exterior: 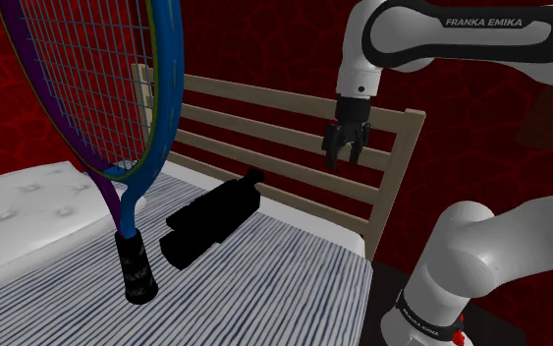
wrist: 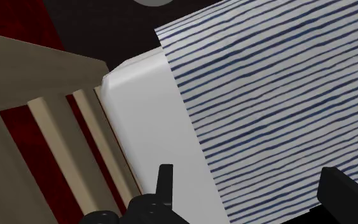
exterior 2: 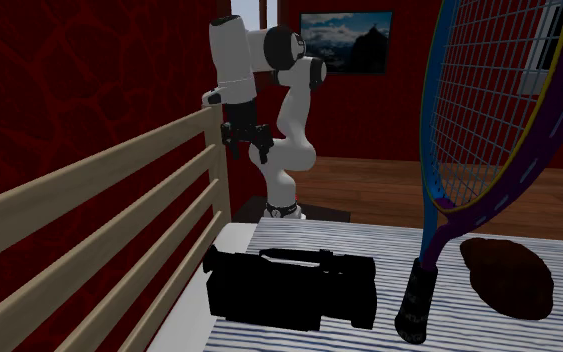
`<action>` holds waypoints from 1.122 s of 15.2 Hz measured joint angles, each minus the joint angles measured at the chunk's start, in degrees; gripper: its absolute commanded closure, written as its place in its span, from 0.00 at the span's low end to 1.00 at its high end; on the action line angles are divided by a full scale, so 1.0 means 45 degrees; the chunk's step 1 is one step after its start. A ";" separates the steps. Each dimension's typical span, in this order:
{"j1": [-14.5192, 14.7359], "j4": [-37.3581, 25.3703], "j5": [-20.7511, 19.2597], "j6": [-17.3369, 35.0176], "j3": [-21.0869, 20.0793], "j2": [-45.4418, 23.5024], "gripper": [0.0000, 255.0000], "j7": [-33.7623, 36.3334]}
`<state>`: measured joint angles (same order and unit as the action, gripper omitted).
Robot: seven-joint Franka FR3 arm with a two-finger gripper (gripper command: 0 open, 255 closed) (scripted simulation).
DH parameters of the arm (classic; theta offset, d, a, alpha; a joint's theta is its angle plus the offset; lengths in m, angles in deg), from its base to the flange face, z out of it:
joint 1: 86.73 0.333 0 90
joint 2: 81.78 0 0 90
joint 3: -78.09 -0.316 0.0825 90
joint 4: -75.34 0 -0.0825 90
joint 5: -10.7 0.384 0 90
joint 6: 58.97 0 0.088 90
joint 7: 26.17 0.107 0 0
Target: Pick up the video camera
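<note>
The black video camera (exterior: 208, 222) (exterior 2: 291, 291) lies on the striped bed cover (exterior: 284, 285), one end close to the slatted wooden bed end (exterior: 294, 143). My gripper (exterior: 345, 157) (exterior 2: 250, 152) hangs open with nothing in it, well above the bed's corner, higher than the camera and off toward the arm's stand from it. In the wrist view the mattress corner and blue-striped cover (wrist: 266, 95) lie below me, and a black lumpy part of my gripper shows beside the slats (wrist: 50, 127).
A large blue and purple racket (exterior: 135, 265) (exterior 2: 414, 300) stands with its black handle on the bed, close beside the camera. A white pillow (exterior: 28, 216) and a brown lump (exterior 2: 509, 275) also rest on the bed. Red walls surround it.
</note>
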<state>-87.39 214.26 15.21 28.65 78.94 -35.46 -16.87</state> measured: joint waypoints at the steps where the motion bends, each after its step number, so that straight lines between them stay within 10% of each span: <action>1: 0.0000 0.0000 0.0000 0.0000 0.0000 0.0000 0.00 0.0000; 17: -0.1874 -0.2605 0.1861 0.3227 -0.5859 -0.4662 0.00 1.1770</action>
<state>-95.83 202.54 23.59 43.17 52.57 -56.44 36.10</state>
